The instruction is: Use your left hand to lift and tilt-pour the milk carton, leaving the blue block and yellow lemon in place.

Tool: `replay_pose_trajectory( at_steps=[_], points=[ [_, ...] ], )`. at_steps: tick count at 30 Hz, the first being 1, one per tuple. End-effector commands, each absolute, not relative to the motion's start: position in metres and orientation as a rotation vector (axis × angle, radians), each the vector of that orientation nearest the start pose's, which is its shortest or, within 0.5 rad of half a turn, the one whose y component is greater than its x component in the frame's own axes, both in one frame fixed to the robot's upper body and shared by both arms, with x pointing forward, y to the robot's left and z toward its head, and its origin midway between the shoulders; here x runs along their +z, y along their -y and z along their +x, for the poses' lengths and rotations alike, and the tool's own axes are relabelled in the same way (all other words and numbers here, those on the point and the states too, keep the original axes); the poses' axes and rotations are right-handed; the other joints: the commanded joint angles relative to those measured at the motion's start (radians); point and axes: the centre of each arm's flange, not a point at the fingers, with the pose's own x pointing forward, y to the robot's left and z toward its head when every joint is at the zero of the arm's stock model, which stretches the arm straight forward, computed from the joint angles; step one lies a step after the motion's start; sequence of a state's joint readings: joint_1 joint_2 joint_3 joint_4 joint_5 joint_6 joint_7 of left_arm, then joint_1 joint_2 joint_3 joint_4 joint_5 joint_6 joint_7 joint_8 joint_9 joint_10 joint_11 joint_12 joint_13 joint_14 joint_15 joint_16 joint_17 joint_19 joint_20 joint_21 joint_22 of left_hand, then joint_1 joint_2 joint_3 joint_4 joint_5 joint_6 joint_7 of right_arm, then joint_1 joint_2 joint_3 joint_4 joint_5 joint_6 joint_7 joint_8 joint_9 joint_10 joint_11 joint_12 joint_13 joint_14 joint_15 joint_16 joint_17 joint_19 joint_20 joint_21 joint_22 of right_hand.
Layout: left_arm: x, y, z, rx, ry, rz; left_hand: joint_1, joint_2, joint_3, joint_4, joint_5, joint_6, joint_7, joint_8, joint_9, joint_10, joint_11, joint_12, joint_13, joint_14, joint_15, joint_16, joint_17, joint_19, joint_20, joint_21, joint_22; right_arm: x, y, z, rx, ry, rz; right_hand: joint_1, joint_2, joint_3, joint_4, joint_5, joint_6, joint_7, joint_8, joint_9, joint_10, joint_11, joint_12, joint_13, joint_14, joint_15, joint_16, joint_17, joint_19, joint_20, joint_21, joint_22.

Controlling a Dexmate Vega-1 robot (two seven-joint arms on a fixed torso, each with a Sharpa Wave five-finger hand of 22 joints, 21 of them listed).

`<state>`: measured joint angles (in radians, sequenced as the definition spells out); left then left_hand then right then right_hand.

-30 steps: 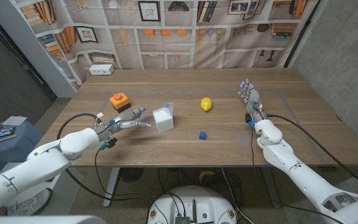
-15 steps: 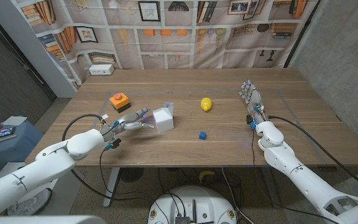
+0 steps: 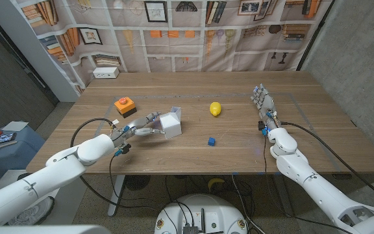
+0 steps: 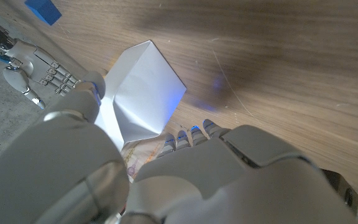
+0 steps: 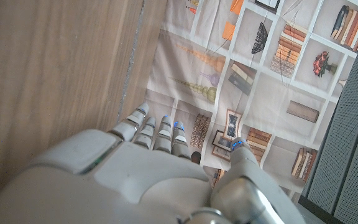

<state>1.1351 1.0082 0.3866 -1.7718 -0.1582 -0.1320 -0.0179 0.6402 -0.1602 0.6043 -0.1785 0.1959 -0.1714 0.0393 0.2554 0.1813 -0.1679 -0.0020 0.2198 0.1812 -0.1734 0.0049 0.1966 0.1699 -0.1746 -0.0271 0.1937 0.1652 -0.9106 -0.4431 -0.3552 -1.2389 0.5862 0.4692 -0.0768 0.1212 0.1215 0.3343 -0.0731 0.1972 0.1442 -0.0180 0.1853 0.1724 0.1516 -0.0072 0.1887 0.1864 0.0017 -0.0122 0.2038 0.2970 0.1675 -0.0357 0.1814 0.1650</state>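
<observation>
As your left robot hand (image 3: 147, 123) reaches in from the left edge of the wooden counter (image 3: 317, 136), its fingers are spread, with the fingertips against the near-left side of the small white paper milk carton (image 3: 170, 123). The left wrist view shows the thumb on one side of the carton and the other fingers on the other side, but you cannot tell yet whether they grip it firmly. Just behind the hand sits an orange box with a red button (image 3: 124, 106).

The carton stands on the counter a little left of centre. To do this step well, close the fingers evenly on both sides before you lift, since thin paper walls will likely buckle under a hard squeeze. Raise it straight up, then tilt.

Further right, the small blue cube block (image 3: 210, 141) lies near the front, apart from the carton, and the yellow lemon (image 3: 215, 109) sits behind it. Keep your pour clear of both.

At the far right, your right robot hand (image 3: 262, 104) stands on edge, fingers straight and holding nothing.
</observation>
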Motion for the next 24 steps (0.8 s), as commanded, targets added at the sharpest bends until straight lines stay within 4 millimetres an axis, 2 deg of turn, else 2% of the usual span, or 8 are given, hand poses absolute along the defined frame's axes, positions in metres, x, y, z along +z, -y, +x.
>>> replay_pose_trajectory(
  at_steps=[1,4,6,18,24],
  points=[
    [-0.079,-0.291,0.565,-0.342,0.485,0.889,0.022,0.005,-0.006,-0.001,-0.005,0.02,-0.001,0.013,0.003,0.03,-0.003,0.008,0.003,0.022,-0.011,0.007,0.001,0.014,-0.012,0.009,0.001,-0.071,0.299,0.642,0.069,0.672,0.11,-0.009,0.003,0.0,-0.006,0.003,-0.003,-0.001,-0.001,0.003,-0.007,0.002,0.0,-0.001,-0.006,0.0,0.005,0.0,-0.004,0.005,0.004,0.002],
    [-0.078,-0.29,0.566,-0.342,0.491,0.89,0.032,0.007,-0.007,-0.001,-0.007,0.035,0.008,0.018,0.003,0.05,-0.002,0.011,0.004,0.039,-0.011,0.008,0.001,0.026,-0.011,0.008,0.001,-0.071,0.3,0.643,0.067,0.673,0.111,-0.009,0.003,0.0,-0.006,0.003,-0.003,-0.002,-0.001,0.003,-0.008,0.002,0.0,-0.001,-0.006,0.002,0.005,0.0,-0.004,0.005,0.004,0.002],
    [-0.077,-0.29,0.568,-0.343,0.493,0.89,0.042,0.01,-0.007,-0.002,-0.01,0.049,0.008,0.023,0.003,0.073,0.0,0.015,0.004,0.058,-0.014,0.009,0.001,0.03,-0.02,0.005,0.001,-0.071,0.3,0.643,0.067,0.675,0.113,-0.009,0.003,0.0,-0.006,0.003,-0.003,-0.001,-0.001,0.003,-0.008,0.002,0.0,-0.001,-0.007,0.001,0.006,-0.001,-0.004,0.006,0.004,0.002],
    [-0.073,-0.282,0.576,-0.356,0.505,0.892,0.084,0.017,-0.005,-0.003,-0.018,0.102,0.013,0.045,0.007,0.148,-0.003,0.028,0.01,0.138,-0.016,0.016,0.002,0.068,-0.03,0.003,0.001,-0.072,0.302,0.645,0.062,0.675,0.117,-0.009,0.004,0.0,-0.007,0.003,-0.004,-0.003,0.0,0.003,-0.007,0.002,0.001,-0.001,-0.006,0.001,0.007,-0.003,-0.004,0.007,0.005,0.002],
    [-0.072,-0.28,0.578,-0.365,0.513,0.888,0.113,0.018,-0.006,-0.004,-0.018,0.134,0.009,0.06,0.011,0.189,-0.016,0.035,0.014,0.182,-0.03,0.018,0.003,0.098,-0.042,0.004,0.0,-0.073,0.304,0.643,0.059,0.674,0.115,-0.01,0.004,0.0,-0.008,0.003,-0.004,-0.003,0.0,0.003,-0.008,0.001,0.001,-0.001,-0.005,0.004,0.008,-0.004,-0.004,0.008,0.005,0.002]
  ],
)
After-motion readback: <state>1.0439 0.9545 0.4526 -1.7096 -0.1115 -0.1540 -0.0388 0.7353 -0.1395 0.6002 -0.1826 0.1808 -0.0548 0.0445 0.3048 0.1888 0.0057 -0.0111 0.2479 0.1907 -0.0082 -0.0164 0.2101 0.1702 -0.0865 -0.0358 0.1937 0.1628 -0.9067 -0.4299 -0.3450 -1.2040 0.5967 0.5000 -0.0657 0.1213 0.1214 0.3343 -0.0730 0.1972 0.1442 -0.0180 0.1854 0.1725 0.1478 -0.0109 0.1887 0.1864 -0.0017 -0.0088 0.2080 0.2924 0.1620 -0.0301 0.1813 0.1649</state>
